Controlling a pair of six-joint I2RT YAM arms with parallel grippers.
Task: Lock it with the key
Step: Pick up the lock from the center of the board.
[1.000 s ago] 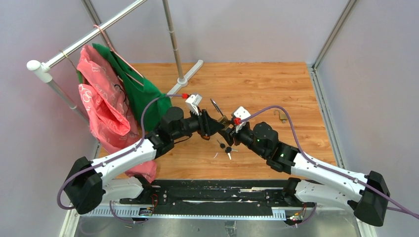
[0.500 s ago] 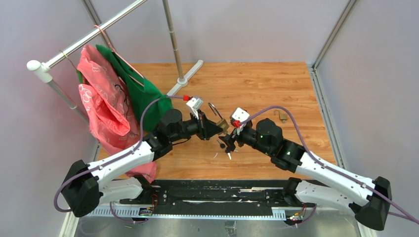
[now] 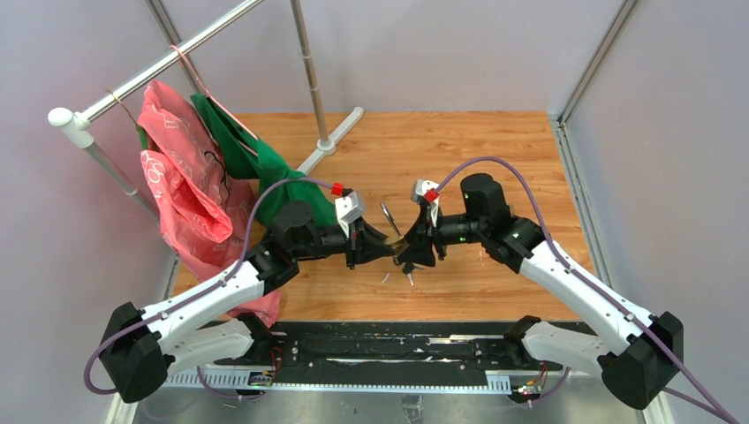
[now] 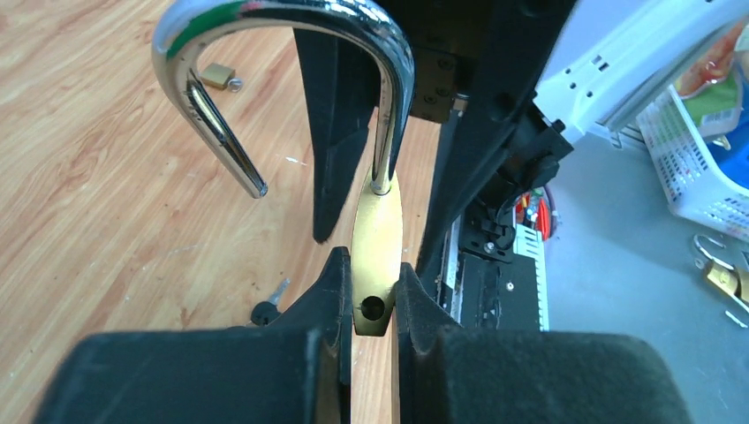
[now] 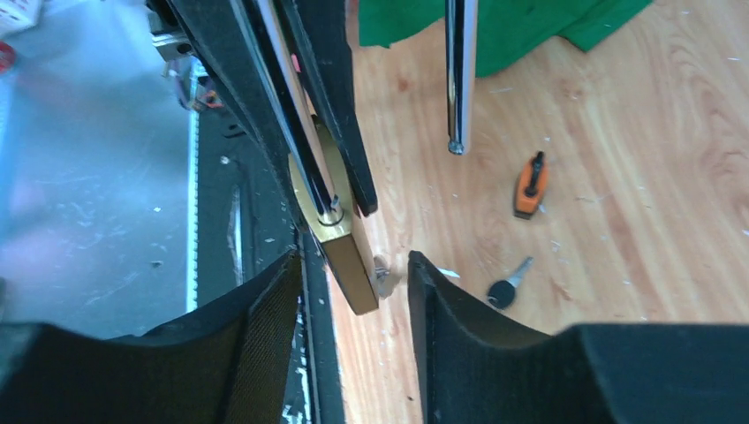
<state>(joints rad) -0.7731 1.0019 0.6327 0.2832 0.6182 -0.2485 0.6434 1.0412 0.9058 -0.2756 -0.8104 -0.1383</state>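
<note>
Black-headed key (image 5: 505, 290), seemingly loose below padlock (image 5: 346, 261)

Both arms extended forward, elbows bent, wrists converging tip to tip. Left gripper (image 3: 389, 244) pinched tight on padlock (image 4: 375, 237). Right gripper (image 3: 412, 253) fingers spread apart.

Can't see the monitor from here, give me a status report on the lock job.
Left gripper shut on padlock, shackle open. Right gripper open, straddling the padlock. Key lying on table, not picked up.
</note>
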